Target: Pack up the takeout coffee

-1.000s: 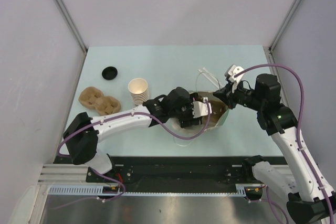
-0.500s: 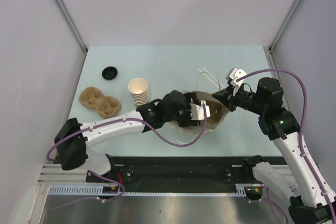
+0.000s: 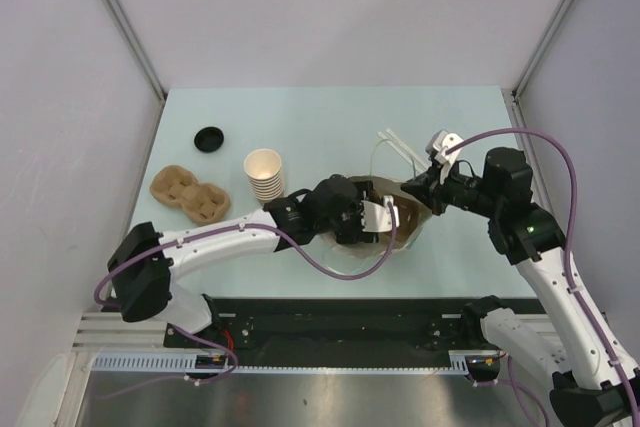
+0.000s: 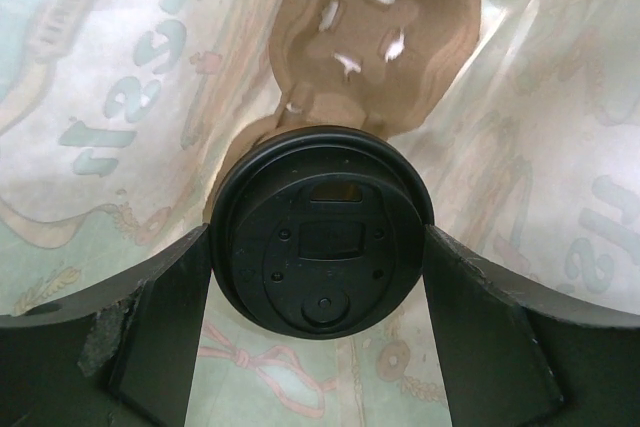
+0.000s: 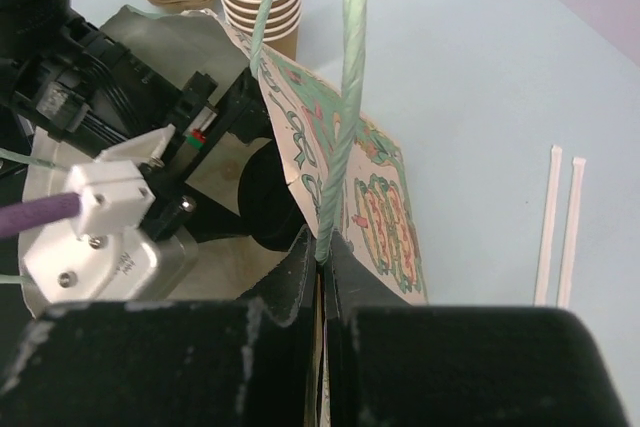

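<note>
The left gripper [image 4: 318, 259] is deep inside the paper bag [image 5: 372, 195]. Its two fingers [image 4: 160, 317] press on both sides of the coffee cup [image 4: 320, 232], so the cup is clamped between them. The round black lid [image 4: 322, 277] is on the cup and faces the left wrist camera. The cup is upright inside the bag, at the near end of a brown carrier [image 4: 378, 7] that is in the bag too. I cannot tell if the cup sits in one of the carrier's holes.

The right gripper [image 5: 322, 255] is at the bag's right edge. Its fingers are pressed together on the bag's rim, right where the green handle [image 5: 352, 67] starts. The handle stands up from there.

The bag stands upright on the pale table [image 3: 330, 117], with its mouth facing up. A stack of cups [image 3: 264, 175] stands near the bag's left side. A second carrier [image 3: 190, 194] lies farther left of the bag. A loose black lid [image 3: 209, 138] is farther still from the bag, behind that carrier. Two straws [image 3: 398, 144] lie just behind the bag.
</note>
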`<action>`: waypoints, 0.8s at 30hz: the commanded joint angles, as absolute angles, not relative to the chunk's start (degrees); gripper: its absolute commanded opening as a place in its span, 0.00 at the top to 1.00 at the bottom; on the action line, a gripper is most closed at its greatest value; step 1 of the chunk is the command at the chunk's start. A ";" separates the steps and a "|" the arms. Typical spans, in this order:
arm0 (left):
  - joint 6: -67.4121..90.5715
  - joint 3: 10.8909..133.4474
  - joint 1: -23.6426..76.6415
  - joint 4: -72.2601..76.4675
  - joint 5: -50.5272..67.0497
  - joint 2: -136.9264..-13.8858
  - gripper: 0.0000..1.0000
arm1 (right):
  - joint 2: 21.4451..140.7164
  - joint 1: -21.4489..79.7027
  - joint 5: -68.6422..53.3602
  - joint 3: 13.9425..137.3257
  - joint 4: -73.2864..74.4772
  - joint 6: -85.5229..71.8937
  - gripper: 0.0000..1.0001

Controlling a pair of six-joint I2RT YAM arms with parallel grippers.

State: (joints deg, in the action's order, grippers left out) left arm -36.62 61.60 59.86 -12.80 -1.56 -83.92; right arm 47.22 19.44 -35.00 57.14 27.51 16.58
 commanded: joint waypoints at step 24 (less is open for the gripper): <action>-40.60 61.35 58.97 -13.54 -5.71 -83.41 1.00 | 44.38 22.14 -33.05 55.20 24.25 19.42 1.00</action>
